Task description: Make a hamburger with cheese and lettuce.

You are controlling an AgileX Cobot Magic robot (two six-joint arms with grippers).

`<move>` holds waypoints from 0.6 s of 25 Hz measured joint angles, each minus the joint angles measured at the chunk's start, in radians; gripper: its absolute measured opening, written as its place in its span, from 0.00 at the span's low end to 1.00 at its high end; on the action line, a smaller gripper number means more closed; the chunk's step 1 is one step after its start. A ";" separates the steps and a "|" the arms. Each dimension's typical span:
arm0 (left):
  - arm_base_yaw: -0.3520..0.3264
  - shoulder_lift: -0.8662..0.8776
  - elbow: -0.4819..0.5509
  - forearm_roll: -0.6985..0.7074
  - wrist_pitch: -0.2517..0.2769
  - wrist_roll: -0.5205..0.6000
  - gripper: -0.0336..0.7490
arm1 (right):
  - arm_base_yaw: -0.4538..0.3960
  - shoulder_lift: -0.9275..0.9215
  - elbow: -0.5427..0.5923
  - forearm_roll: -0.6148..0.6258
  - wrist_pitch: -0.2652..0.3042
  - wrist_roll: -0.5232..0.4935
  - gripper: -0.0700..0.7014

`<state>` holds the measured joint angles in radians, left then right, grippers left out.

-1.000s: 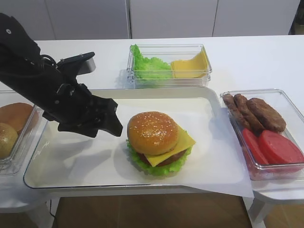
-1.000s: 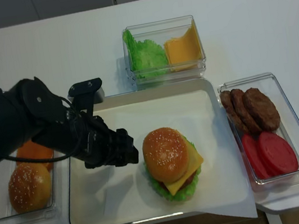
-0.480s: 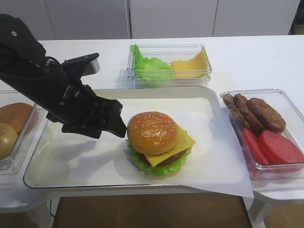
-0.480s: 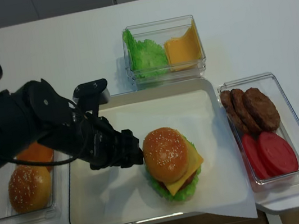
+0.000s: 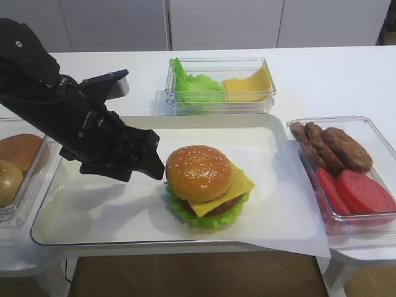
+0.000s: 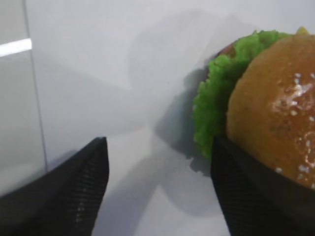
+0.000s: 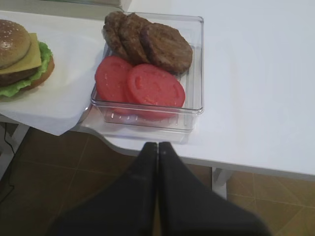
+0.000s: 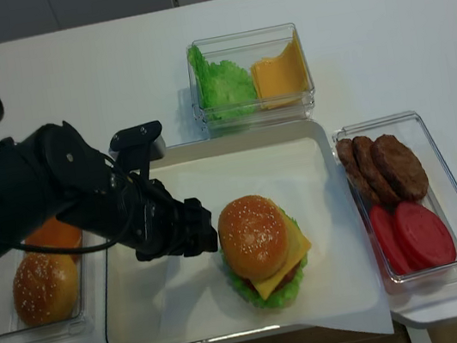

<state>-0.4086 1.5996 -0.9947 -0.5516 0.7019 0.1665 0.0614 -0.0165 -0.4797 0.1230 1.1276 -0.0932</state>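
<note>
Left tool (image 5: 148, 162) spread wide, empty, low over tray (image 5: 74, 216), just left of hamburger (image 5: 207, 185); arm slants down from left. Hamburger sits mid-tray, bun on top. Right tool (image 7: 157, 147) closed, off tabletop edge.

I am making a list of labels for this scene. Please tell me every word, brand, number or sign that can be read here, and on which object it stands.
None: no view shows any text.
The bins, tray, paper and hamburger are unmarked.
The left arm shows no readable label.
</note>
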 joint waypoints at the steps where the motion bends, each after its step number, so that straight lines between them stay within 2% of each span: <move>1: 0.000 0.000 0.000 0.000 0.003 0.000 0.66 | 0.000 0.000 0.000 0.000 0.000 0.000 0.09; 15: 0.000 0.000 -0.002 0.000 0.017 0.000 0.66 | 0.000 0.000 0.000 0.000 0.000 0.000 0.09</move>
<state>-0.4086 1.5996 -0.9969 -0.5516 0.7189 0.1665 0.0614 -0.0165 -0.4797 0.1230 1.1276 -0.0932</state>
